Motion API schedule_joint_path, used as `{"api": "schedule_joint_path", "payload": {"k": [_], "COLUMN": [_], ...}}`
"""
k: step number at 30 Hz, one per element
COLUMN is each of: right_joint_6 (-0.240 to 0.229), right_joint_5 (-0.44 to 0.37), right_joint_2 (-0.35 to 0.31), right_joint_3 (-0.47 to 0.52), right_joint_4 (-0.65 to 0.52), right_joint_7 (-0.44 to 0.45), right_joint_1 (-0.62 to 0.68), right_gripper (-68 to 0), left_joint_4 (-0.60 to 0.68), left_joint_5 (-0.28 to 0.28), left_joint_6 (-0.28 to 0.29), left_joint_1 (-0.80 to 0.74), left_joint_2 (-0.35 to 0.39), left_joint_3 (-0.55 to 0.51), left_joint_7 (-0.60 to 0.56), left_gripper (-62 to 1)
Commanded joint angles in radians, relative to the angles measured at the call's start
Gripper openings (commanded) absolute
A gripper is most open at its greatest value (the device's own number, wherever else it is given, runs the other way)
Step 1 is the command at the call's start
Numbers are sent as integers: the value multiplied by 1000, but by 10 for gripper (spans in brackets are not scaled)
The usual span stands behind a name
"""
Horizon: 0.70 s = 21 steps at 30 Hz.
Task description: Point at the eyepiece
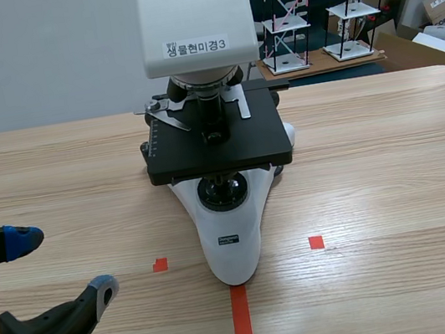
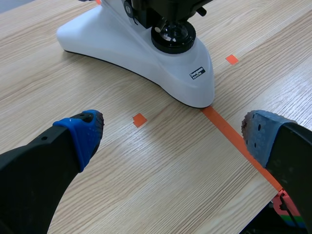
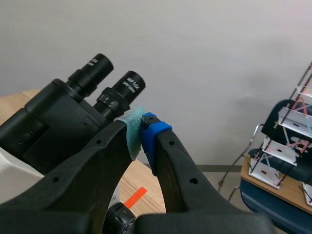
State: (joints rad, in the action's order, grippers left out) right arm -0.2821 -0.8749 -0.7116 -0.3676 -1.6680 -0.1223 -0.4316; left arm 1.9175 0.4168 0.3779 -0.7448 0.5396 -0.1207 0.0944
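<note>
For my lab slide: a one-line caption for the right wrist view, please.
Right arm's shut tool tipped close beside the nearer black cylindrical eyepiece on the black binocular microscope head.

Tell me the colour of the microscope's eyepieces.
Black eyepieces, with white lettering on the rims; clearest in the right wrist view.

Pale, wood-grained worktop (image 1: 396, 190), stretching across the scene from left to right and ending at a far edge. Carries a microscope (image 1: 233, 242) at the middle, upright, with its white foot flat on the wood and narrowing toward the near side. Bears orange-red marks: a tape line (image 1: 242, 325) running from the foot's near tip to the near edge, a left square (image 1: 160, 265) and a right square (image 1: 316, 242) flanking that tip.
</note>
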Motion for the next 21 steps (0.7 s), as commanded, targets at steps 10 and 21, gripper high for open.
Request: {"api": "schedule_joint_path", "payload": {"k": [10,21], "right_joint_6": [-14,-14], "right_joint_5": [-12,-15], "right_joint_2": [8,8], "right_joint_3": [-27,-27], "right_joint_4": [-18,-18], "right_joint_7": [-4,-4], "right_joint_1": [-39,-39], "right_gripper": [-674,-674], "left_joint_4": [8,8], "left_joint_5": [6,6], "left_joint_6": [2,2], "left_joint_1": [0,0], "left_joint_2": [-5,-5], "left_joint_3": [-1,-1], "left_joint_7": [-15,-14], "left_gripper": [-13,-13]}}
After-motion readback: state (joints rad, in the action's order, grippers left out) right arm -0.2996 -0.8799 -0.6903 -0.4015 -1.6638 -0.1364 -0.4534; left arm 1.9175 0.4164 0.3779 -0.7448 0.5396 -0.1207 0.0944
